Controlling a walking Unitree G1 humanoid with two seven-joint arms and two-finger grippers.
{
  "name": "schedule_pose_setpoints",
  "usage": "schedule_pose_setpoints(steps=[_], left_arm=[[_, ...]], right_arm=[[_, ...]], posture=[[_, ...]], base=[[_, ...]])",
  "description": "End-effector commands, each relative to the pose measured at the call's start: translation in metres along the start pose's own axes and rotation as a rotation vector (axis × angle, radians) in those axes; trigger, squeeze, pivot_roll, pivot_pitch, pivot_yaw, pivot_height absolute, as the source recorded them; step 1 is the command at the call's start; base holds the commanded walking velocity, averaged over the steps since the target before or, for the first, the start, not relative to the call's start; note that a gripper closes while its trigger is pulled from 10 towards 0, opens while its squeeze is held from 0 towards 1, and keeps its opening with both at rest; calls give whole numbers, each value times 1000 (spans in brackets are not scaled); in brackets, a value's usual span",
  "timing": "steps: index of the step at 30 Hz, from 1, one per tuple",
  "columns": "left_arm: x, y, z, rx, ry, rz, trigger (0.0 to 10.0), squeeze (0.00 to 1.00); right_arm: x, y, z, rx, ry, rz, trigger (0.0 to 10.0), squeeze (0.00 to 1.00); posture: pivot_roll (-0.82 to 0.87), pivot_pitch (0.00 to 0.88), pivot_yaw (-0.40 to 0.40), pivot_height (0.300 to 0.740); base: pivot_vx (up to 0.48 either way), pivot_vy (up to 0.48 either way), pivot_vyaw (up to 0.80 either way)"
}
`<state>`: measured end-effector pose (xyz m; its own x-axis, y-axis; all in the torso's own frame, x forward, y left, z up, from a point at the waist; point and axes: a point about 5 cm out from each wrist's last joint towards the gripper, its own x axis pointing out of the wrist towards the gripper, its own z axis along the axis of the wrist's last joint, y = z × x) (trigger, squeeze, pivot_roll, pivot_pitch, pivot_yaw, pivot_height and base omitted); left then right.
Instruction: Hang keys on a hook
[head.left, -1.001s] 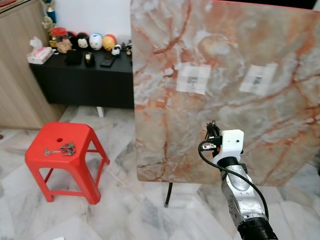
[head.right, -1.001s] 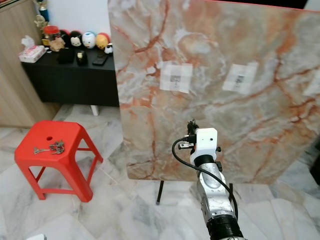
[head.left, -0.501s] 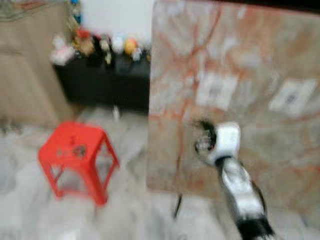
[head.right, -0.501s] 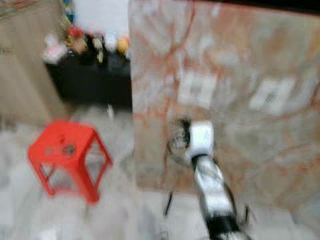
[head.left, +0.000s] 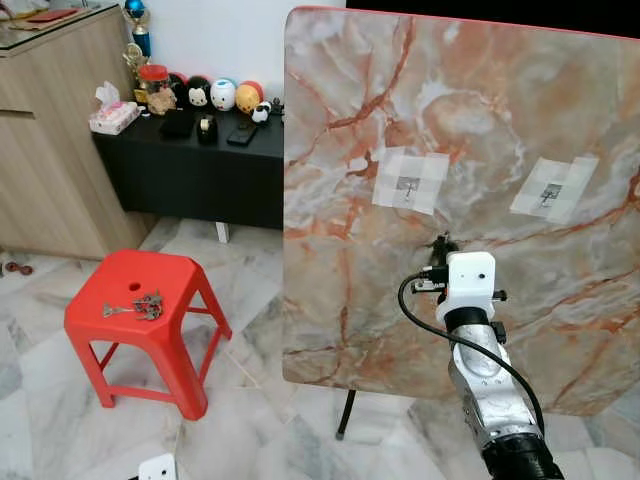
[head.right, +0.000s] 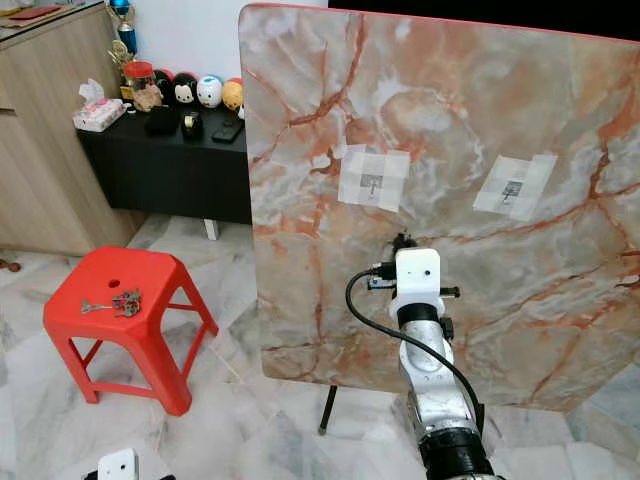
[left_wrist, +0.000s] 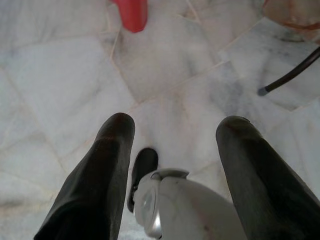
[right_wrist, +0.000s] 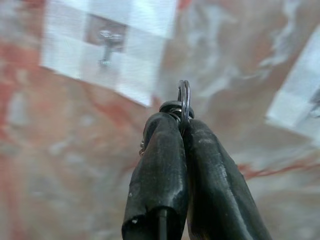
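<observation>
Right gripper (right_wrist: 182, 131) pinches one key ring (right_wrist: 184, 100), apparently, before two taped hooks (head.left: 408, 185).

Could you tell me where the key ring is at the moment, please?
The key ring is pinched in the right pincer, raised before the marble board, below the taped hook.

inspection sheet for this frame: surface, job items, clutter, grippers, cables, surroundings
Surface: upright marble board on a stand.
Job's things: key ring in the right gripper; two taped hooks on the board.
Clutter: more keys on red stool.
Grippers: right shut on the ring, below the nearer hook; left gripper open, over the floor.
Cables: black cable looped at right wrist.
Surroundings: black sideboard with figurines, wooden cabinet, marble floor.
</observation>
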<state>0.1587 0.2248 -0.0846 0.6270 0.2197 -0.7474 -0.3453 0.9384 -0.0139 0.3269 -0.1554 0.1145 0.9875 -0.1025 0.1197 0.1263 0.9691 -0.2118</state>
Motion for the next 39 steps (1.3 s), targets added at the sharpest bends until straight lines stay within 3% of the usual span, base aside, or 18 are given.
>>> schedule_pose_setpoints(steps=[1,6,10,15,16,19,22,25,26,27,28,29,30,33,39], left_arm=[[0,11,2,10,8,9,10000,0],[-4,43,5,-3,-1,40,10000,0],[-10,58,-3,-11,19,60,10000,0],[-13,63,-10,-18,33,68,10000,0],[-15,61,-15,-22,45,67,10000,0],[-15,56,-19,-25,54,60,10000,0],[-14,49,-22,-28,60,48,10000,0],[-14,43,-23,-26,63,41,10000,0],[-13,41,-24,-26,63,39,10000,0],[-13,39,-24,-23,65,37,10000,0],[-13,39,-24,-23,65,37,10000,0],[-13,38,-23,-19,66,35,10000,0],[-12,38,-22,-16,61,33,10000,0],[-12,40,-20,-13,51,32,10000,0],[-12,46,-17,-14,42,38,10000,0]], right_arm=[[5,1,7,-96,-22,-7,10000,0],[10,8,12,-274,-52,7,10000,0],[14,12,16,-348,-80,24,10000,0],[18,13,19,-410,-95,23,10000,0],[21,14,21,-463,-106,23,10000,0],[23,16,21,-486,-104,24,10000,0],[23,16,18,-437,-76,25,10000,0],[20,15,13,-258,-19,45,10000,0],[18,14,10,-154,10,32,10000,0],[14,9,6,20,54,0,10000,0],[14,9,6,20,54,0,10000,0],[10,2,0,192,97,-43,10000,0],[6,-4,-5,293,134,-89,10000,0],[0,-10,-11,389,173,-155,10000,0],[-4,-8,-12,371,169,-143,10000,0]], posture=[[141,0,-77,740],[142,0,-78,740],[143,0,-80,740],[145,0,-81,740],[146,0,-81,740],[147,0,-83,740],[150,0,-86,740],[149,0,-85,740],[147,0,-84,740],[147,0,-84,740],[147,0,-84,740],[139,0,-81,740],[136,0,-80,740],[138,0,-80,740],[136,0,-74,740]], base=[[0,0,0],[0,0,0],[0,0,0],[0,0,0],[0,0,0],[0,0,0],[0,0,0],[0,0,0],[0,0,0],[0,0,0],[0,0,0],[0,0,0],[0,0,0],[0,0,0],[0,0,0]])
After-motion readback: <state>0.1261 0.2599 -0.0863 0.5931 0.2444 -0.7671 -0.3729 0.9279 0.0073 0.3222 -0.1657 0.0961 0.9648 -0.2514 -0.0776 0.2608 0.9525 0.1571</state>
